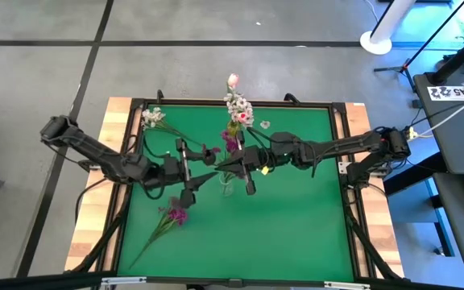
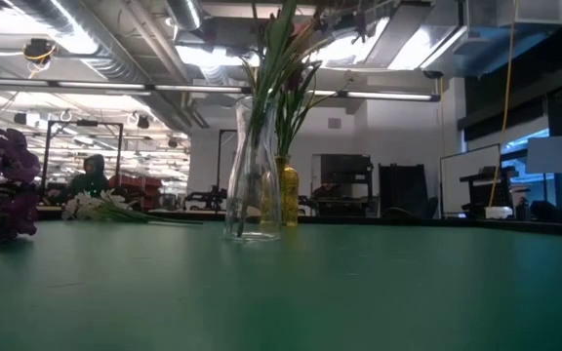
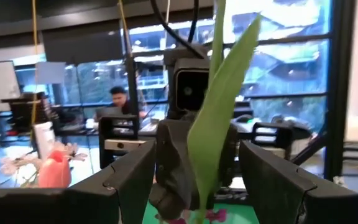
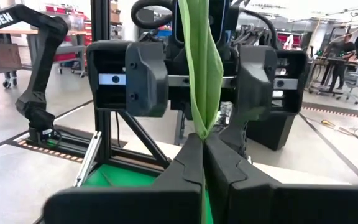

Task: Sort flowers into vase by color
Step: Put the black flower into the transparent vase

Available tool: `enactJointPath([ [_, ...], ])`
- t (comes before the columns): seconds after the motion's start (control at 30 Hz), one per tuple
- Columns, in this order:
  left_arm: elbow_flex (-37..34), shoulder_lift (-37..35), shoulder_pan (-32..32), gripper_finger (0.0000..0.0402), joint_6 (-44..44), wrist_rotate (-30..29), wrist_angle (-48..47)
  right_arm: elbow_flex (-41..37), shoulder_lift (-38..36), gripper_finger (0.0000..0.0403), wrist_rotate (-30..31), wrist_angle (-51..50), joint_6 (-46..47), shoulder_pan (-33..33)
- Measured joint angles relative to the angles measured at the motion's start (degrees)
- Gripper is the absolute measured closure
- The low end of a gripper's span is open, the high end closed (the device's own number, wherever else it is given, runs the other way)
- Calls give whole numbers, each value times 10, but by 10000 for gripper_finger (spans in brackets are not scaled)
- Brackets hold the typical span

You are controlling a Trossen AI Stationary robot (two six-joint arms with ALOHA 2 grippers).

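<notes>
Pincers meet over the middle of the green tabletop [image 1: 296, 217], just above the clear glass vase [image 2: 254, 171]. The right pincer [image 4: 202, 146] is clenched on a green leaf [image 4: 201, 68] of a purple-flowered sprig [image 1: 230, 142]. Facing it, the left pincer [image 3: 194, 177] is released, its fingers [image 3: 129, 180] spread either side of that leaf. Another purple sprig [image 1: 173, 214] lies near the front left, a white sprig [image 1: 152, 118] at the back left.

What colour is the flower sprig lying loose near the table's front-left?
Magenta-purple blossoms on a green stem, best in the high view.
</notes>
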Motion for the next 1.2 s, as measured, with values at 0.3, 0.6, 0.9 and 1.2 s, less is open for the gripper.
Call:
enactJointPath([
  [0.3, 16, 15, -1, 191, 0, -39, -31, 0, 0, 402, -9, -2, 2, 0],
  [0.6, 16, 13, -10, 286, 14, -64, -33, 0, 0, 402, -14, -2, 2, 0],
  [0.9, 16, 13, -10, 393, 12, -60, -34, 0, 0, 401, -11, -4, 22, -1],
  [1.2, 16, 13, -22, 399, 13, -64, -33, 0, -3, 313, -45, -5, 33, 0],
])
